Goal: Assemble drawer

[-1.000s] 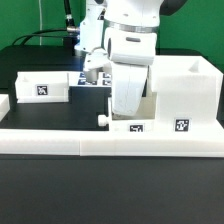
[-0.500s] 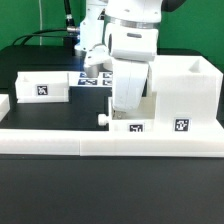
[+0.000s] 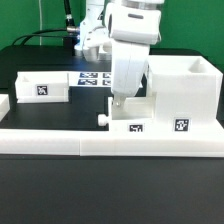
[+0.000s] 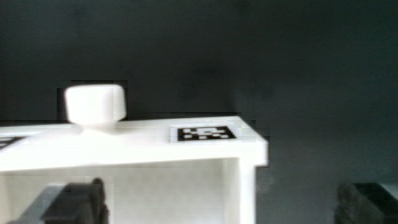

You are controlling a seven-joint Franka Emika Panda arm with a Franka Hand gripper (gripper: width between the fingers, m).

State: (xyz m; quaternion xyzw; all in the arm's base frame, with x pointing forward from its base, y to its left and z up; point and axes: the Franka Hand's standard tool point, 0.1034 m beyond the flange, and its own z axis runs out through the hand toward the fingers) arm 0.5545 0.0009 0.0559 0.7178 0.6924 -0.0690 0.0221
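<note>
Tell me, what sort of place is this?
Probably a robotics lab bench: a white robot arm over a black table, a white drawer casing bearing a square tag, and a marker board.

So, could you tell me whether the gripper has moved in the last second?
Yes: the gripper has risen slightly, judged against the casing beside it, above the knobbed tray.

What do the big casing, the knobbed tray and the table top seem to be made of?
Casing: seemingly white plastic, matte, uniform colour, thin even walls.
Knobbed tray: likely the same matte white plastic; its knob matches, and a printed black-and-white tag sits on one side.
Table: black, dull, no glare; cloth or painted board, cannot tell.
</note>
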